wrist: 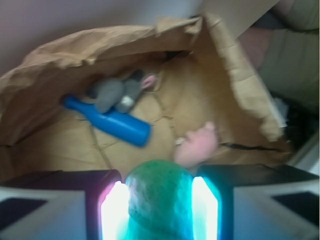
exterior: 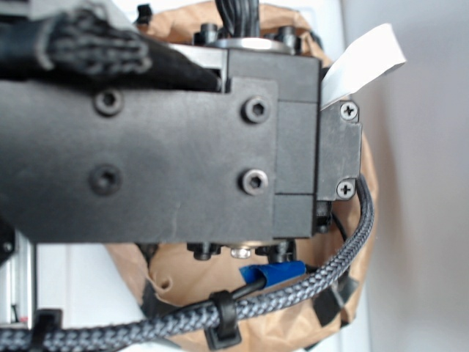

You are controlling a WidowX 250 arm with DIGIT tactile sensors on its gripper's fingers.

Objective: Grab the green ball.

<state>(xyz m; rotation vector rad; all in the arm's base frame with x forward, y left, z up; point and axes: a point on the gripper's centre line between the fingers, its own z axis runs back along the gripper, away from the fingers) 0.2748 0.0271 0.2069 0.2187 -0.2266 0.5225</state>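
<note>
The green ball (wrist: 160,197) sits at the bottom centre of the wrist view, a matte, finely pebbled sphere, its lower part cut off by the frame edge. The gripper (wrist: 160,205) is closed on it: the two pale fingers (wrist: 114,212) press against its left and right sides with no gap showing. The wrist view is blurred, so fine surface detail is hard to judge. In the exterior view the black arm housing (exterior: 168,147) fills most of the frame and hides the ball and gripper altogether; only scraps of brown paper bag (exterior: 183,275) and a braided cable (exterior: 322,264) show around it. Beyond the ball, inside the crumpled bag, lie a blue bottle toy (wrist: 112,121) at centre left, a grey plush mouse (wrist: 117,92) resting on it, and what seems to be a pink plush toy (wrist: 196,146) just above the right finger
</note>
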